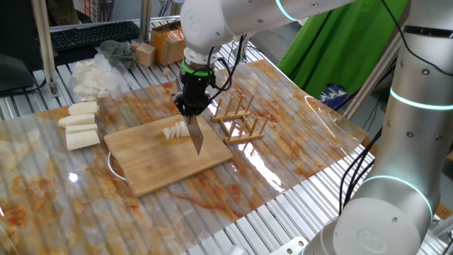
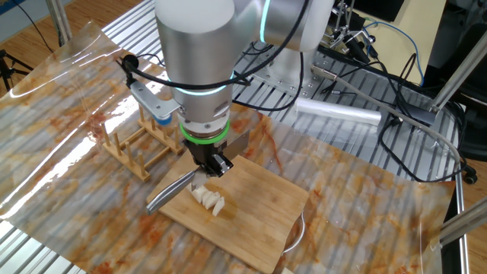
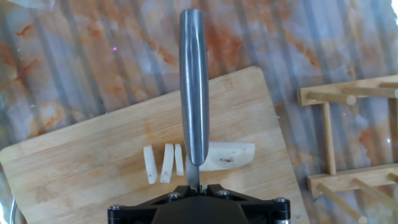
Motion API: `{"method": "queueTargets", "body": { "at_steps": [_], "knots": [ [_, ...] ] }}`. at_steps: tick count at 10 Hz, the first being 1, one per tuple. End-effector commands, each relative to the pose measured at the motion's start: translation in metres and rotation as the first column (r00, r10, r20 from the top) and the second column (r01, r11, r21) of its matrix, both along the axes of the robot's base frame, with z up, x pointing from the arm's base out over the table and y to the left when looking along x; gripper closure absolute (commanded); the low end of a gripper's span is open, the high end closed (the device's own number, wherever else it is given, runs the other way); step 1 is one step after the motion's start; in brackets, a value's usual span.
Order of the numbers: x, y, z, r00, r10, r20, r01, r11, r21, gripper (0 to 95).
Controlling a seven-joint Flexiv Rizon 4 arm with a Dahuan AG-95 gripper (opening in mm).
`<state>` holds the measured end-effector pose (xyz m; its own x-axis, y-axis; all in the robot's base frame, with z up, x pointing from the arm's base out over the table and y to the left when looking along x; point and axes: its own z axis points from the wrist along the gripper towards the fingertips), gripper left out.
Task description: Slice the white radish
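Observation:
The white radish lies on a wooden cutting board point(image 3: 81, 168). It is a stubby chunk point(image 3: 233, 155) with three thin slices point(image 3: 163, 163) cut off and lying to its left. My gripper point(image 3: 198, 185) is shut on a steel knife point(image 3: 194, 81), which stands over the radish between the slices and the chunk. In one fixed view the gripper point(image 1: 191, 106) hangs just above the radish point(image 1: 175, 132), with the knife point(image 1: 196, 138) reaching down in front. The other fixed view shows the gripper point(image 2: 215, 164) above the radish pieces point(image 2: 209, 200) on the board point(image 2: 259, 205).
A wooden rack point(image 1: 241, 117) stands just right of the board. Four longer white radish chunks point(image 1: 80, 124) lie to the left. A heap of white scraps on plastic point(image 1: 88, 74) lies behind them. A cardboard box point(image 1: 168, 42) and a keyboard point(image 1: 92, 34) sit further back.

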<state>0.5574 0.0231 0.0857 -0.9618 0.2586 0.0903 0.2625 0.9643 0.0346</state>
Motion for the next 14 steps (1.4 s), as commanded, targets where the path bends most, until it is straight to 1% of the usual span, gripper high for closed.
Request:
{"method": "queueTargets", "body": {
  "at_steps": [1, 3, 7, 14],
  "knots": [
    [0.0003, -0.0012, 0.0018, 0.999, 0.045, 0.010, -0.045, 0.999, 0.007, 95.0],
    [0.0008, -0.0017, 0.0014, 0.998, 0.066, 0.012, -0.066, 0.998, 0.009, 95.0],
    [0.0013, -0.0067, -0.0017, 0.998, 0.066, 0.016, -0.066, 0.998, 0.010, 95.0],
    [0.0012, -0.0056, -0.0052, 0.998, 0.060, 0.018, -0.060, 0.998, 0.020, 95.0]
  ]
}}
